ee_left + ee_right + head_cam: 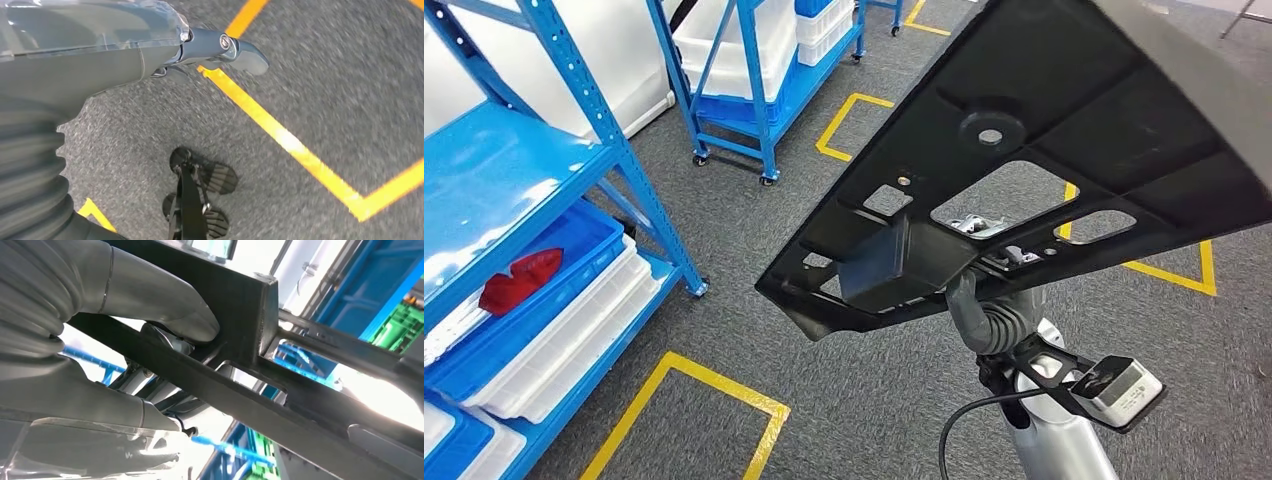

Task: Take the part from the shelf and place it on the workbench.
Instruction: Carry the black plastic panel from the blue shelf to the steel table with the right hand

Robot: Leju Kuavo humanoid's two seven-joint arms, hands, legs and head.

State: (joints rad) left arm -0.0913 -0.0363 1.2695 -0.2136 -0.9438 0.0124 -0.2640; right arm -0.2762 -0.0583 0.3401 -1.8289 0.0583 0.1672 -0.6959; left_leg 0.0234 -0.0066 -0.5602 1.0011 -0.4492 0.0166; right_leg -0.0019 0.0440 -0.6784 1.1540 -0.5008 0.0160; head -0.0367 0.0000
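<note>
A big flat black plastic part (pixel 1044 170) with several cut-outs and a boxy block underneath hangs in the air over the carpet, tilted, across the right half of the head view. My right hand (pixel 989 315) grips it from below, near the block. In the right wrist view the thick grey thumb (pixel 150 295) presses on a black rib of the part (pixel 260 310), and the fingers are partly hidden behind it. My left hand (pixel 190 47) hangs over the grey floor with its fingers stretched out and nothing in it.
A blue shelf rack (pixel 514 170) stands at the left, with a blue bin (pixel 574 250) holding a red piece (pixel 519 280) and white trays (pixel 564 340) below. A second blue rack on wheels (pixel 754 90) stands behind. Yellow tape (pixel 694 385) marks squares on the carpet.
</note>
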